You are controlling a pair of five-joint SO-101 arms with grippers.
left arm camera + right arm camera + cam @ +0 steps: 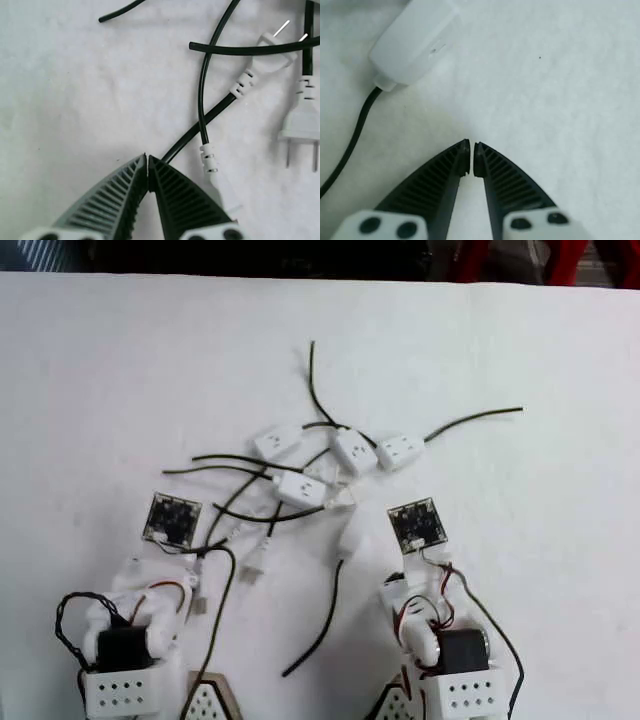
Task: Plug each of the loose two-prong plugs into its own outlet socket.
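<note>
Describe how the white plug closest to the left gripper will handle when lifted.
The plug looks slim, so it is probably light. Its black cord crosses another cable, so it may snag or drag. The ribbed collar likely flexes, letting it droop.

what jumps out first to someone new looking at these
A tangle of black cords and white sockets in the middle of the white table grabs the eye first. Next, loose two-prong plugs lie near the shut, empty left gripper, and the right gripper, also shut, sits near a white block.
</note>
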